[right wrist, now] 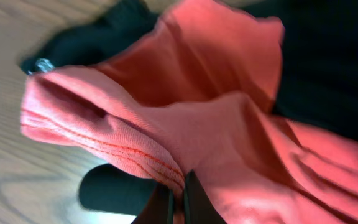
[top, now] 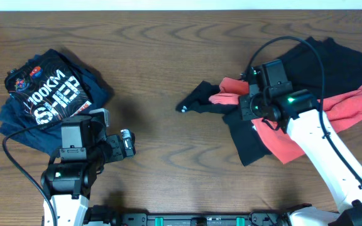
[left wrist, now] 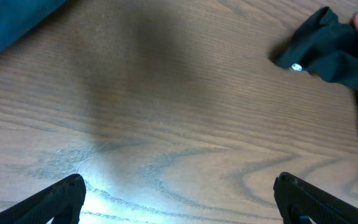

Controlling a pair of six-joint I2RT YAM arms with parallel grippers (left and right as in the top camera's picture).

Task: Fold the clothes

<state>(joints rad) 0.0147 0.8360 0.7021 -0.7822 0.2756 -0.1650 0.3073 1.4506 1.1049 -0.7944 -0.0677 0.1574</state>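
Red tee, overhead: the red tee [top: 351,100] lies tangled with the black tee [top: 338,53]. A bunched red end sticks out on the black tee's left side, pinched by the right gripper [top: 236,100].
Navy tee, overhead: the navy tee [top: 49,94] sits crumpled well left of the black tee. The left gripper [top: 115,129] is just beside it, fingers wide apart and empty.
Risk, overhead: the layers interleave, so pulling the red probably drags the black along.
Room, overhead: bare surface [top: 168,50] stretches left of the black tee. To its right the pile runs out of frame, near the far edge.
Left wrist: the left gripper [left wrist: 185,205] is spread over bare surface [left wrist: 166,124]. A black tee [left wrist: 328,43] sleeve is ahead, well apart, and the navy tee [left wrist: 11,25] is at the opposite corner.
Right wrist: the right gripper [right wrist: 178,190] has its fingers pressed together on a stitched fold of the red tee [right wrist: 229,124], with the black tee [right wrist: 328,56] behind.
Risk, right wrist: the pinch looks thin and near the hem, so the fold may slip free under load.
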